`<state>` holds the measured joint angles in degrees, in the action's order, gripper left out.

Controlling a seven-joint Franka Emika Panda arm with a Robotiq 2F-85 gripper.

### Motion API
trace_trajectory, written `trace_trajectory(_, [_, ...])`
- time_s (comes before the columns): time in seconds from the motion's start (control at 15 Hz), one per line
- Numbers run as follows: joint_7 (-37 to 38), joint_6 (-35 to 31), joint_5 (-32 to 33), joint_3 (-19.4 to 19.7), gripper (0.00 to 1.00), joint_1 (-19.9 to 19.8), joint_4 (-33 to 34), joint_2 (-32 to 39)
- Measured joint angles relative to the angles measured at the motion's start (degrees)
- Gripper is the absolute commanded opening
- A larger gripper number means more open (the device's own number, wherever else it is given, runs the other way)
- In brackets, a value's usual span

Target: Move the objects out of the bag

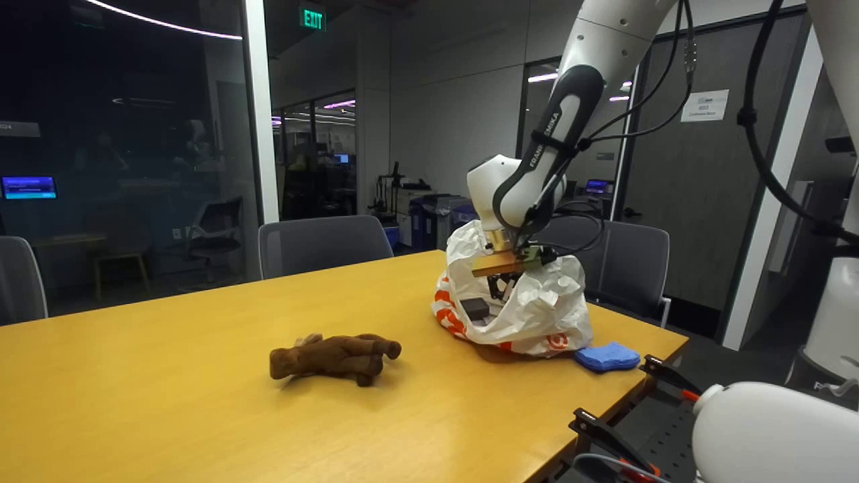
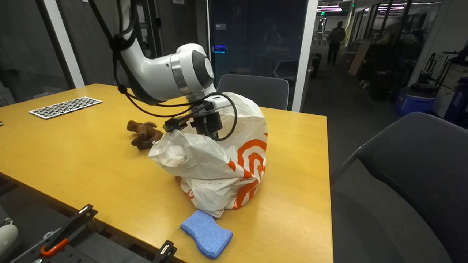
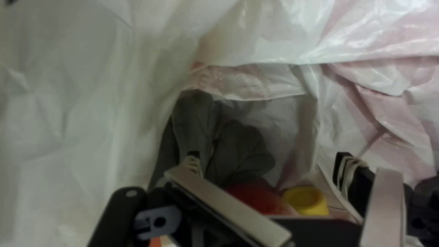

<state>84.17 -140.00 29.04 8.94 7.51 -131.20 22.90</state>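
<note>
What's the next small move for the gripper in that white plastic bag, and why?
Probably ease the black two-fingered gripper slightly deeper into the white plastic bag with red markings, toward the dark grey, soft-looking bundle. In the wrist view its jaws stand apart, nothing visibly clasped, and the bundle appears just ahead, so closing now might miss it.

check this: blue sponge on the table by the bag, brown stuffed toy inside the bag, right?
Not quite: both exterior views show the brown stuffed toy lying on the table, outside the bag. The blue sponge is where you say.
</note>
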Motion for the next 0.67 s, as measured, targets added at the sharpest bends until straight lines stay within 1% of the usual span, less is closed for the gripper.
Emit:
trace_trajectory(0.33, [11.9,-4.9,9.8,4.0,1.00,4.0,0.2,4.6])
trace_trajectory(0.53, [21.6,-5.3,18.9,6.6,1.00,6.7,0.5,6.2])
trace_trajectory(0.67, [28.2,-4.4,25.3,7.4,1.00,7.9,0.7,6.2])
